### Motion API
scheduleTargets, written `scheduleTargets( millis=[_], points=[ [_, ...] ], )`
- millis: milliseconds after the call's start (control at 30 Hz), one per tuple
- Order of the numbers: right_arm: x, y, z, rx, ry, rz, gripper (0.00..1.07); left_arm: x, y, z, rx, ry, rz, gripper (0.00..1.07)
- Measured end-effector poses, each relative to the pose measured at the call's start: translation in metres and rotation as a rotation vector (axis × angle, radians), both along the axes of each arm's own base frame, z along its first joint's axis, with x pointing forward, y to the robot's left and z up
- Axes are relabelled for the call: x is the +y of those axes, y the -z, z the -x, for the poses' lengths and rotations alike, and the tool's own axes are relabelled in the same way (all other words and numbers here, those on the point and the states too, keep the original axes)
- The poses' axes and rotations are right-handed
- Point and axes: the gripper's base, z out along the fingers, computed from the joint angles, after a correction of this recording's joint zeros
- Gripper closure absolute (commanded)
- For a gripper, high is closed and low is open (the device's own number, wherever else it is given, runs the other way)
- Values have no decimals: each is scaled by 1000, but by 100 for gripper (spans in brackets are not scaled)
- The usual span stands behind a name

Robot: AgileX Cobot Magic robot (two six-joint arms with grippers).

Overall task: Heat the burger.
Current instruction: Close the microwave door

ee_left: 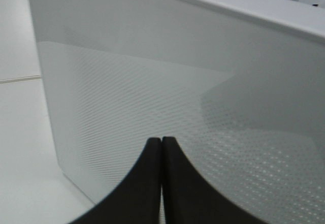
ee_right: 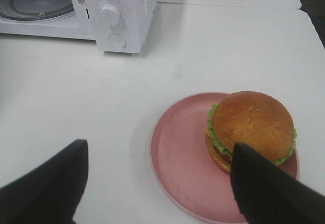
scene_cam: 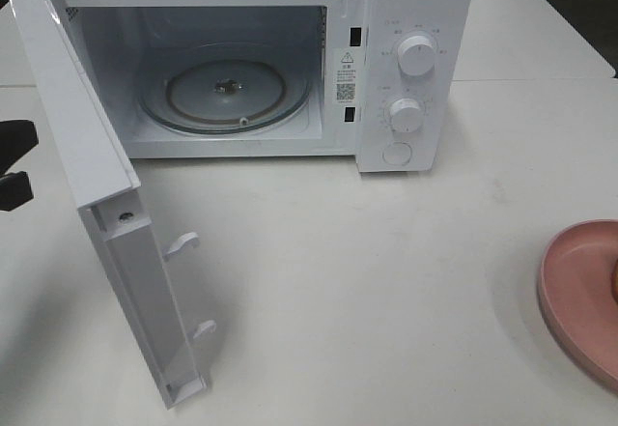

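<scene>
1. Nearest the high camera: microwave door (scene_cam: pixel 116 252), swung wide open, standing out from the microwave (scene_cam: pixel 290 59) on its hinge side, two white latch hooks (scene_cam: pixel 183 244) jutting from the inner face.
2. Behind the door: open cavity with a glass turntable (scene_cam: pixel 227 88) lying flat inside, nothing on it.
3. On the side of the microwave away from the door: control panel with two round knobs (scene_cam: pixel 417 54) one above the other and a round button (scene_cam: pixel 397 153) below them.
4. Left gripper (ee_left: pixel 161 148): black fingers (ee_left: pixel 144 183) pressed together, no gap between them, nothing pinched; just beside the outer face of the microwave door, its dotted window mesh filling the wrist view. Contact with the door impossible to tell.
5. Right gripper (ee_right: pixel 157 178): fingers (ee_right: pixel 264 188) spread wide, gripping nothing, hovering over the table (scene_cam: pixel 386 300) well apart from the microwave, on its control-panel side.
6. Burger (ee_right: pixel 251 130): resting on a pink plate (ee_right: pixel 177 158), toward the plate edge farther from the microwave; brown domed bun on top, green lettuce showing at the rim. One finger of the right gripper overlapping its near side in the wrist view; touching or not, unclear.
7. Pink plate: flat on the white table, only its edge seen in the high view.
</scene>
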Motion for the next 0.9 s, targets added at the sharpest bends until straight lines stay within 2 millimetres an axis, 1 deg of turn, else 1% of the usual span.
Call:
scheduleTargets(
  millis=[67, 100, 133, 267, 300, 333, 400, 467, 500, 533, 567, 600, 633, 667, 700, 733, 767, 800, 833, 867, 900],
  points=[
    [0, 0, 0, 0, 0, 0, 32, -8, 2, -2, 14, 11, 18, 107],
    [0, 0, 0, 0, 0, 0, 32, -8, 2, -2, 14, 11, 18, 107],
    [0, 0, 0, 0, 0, 0, 32, -13, 2, -3, 14, 13, 26, 107],
    [0, 0, 0, 0, 0, 0, 32, -21, 1, -5, 10, 13, 28, 107],
    [0, 0, 0, 0, 0, 0, 32, -29, 0, -8, -3, 31, 22, 107],
    [0, 0, 0, 0, 0, 0, 32, -29, 0, -8, -3, 31, 22, 107],
    [0, 0, 0, 0, 0, 0, 32, -40, -2, -10, -15, 47, 25, 107],
    [0, 0, 0, 0, 0, 0, 32, -44, -2, -12, -14, 49, 30, 107],
    [0, 0, 0, 0, 0, 0, 32, -52, -1, -15, -10, 53, 32, 107],
    [0, 0, 0, 0, 0, 0, 32, -52, -1, -15, -10, 53, 32, 107],
    [0, 0, 0, 0, 0, 0, 32, -62, 0, -18, 0, 64, 30, 107],
    [0, 0, 0, 0, 0, 0, 32, -62, 0, -18, 0, 64, 30, 107],
    [0, 0, 0, 0, 0, 0, 32, -67, -1, -20, 2, 73, 27, 107],
    [0, 0, 0, 0, 0, 0, 32, -78, -1, -25, 5, 89, 16, 107],
    [0, 0, 0, 0, 0, 0, 32, -78, -1, -25, 5, 89, 16, 107],
    [0, 0, 0, 0, 0, 0, 32, -84, -1, -27, 10, 96, 12, 107],
    [0, 0, 0, 0, 0, 0, 32, -94, 1, -31, 23, 108, 1, 107],
    [0, 0, 0, 0, 0, 0, 32, -94, 1, -31, 23, 108, 1, 107],
    [0, 0, 0, 0, 0, 0, 32, -104, 0, -36, 23, 114, -2, 107],
    [0, 0, 0, 0, 0, 0, 32, -109, 0, -38, 23, 116, -3, 107],
    [0, 0, 0, 0, 0, 0, 32, -109, 0, -38, 23, 116, -3, 107]
  ],
)
